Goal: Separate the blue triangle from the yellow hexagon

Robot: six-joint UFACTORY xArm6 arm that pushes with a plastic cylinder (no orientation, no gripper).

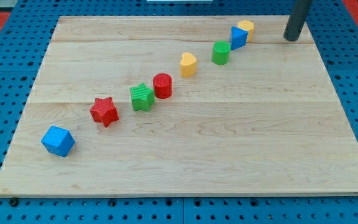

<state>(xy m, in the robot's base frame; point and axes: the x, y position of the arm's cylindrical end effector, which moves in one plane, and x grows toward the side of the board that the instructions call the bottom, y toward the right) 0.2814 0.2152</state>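
Only one camera view here, so this is quick. There's a pale wooden tabletop (185, 155) sitting on a blue pegboard (5, 74), with eight small plastic blocks strung out in a diagonal line from the view's bottom left to the top right.

Count by colour: two blue, two red, two green, two yellow. Going up the line: a blue cube-ish block (58, 141), a red star (104, 111), a green star (142, 98) touching a red cylinder (163, 85), then a yellow heart-shaped block (188, 64), a green cylinder-like block (221, 52), and finally the blue triangle (238, 38) pressed right up against the yellow hexagon (247, 28) near the top edge. Those two are touching, triangle on the view's left and slightly lower.

My tip (291, 38) is at the end of the dark rod, down on the wood to the view's right of that pair, near but clear of them. No pincer on this rig, so I can't report one as apart or together.
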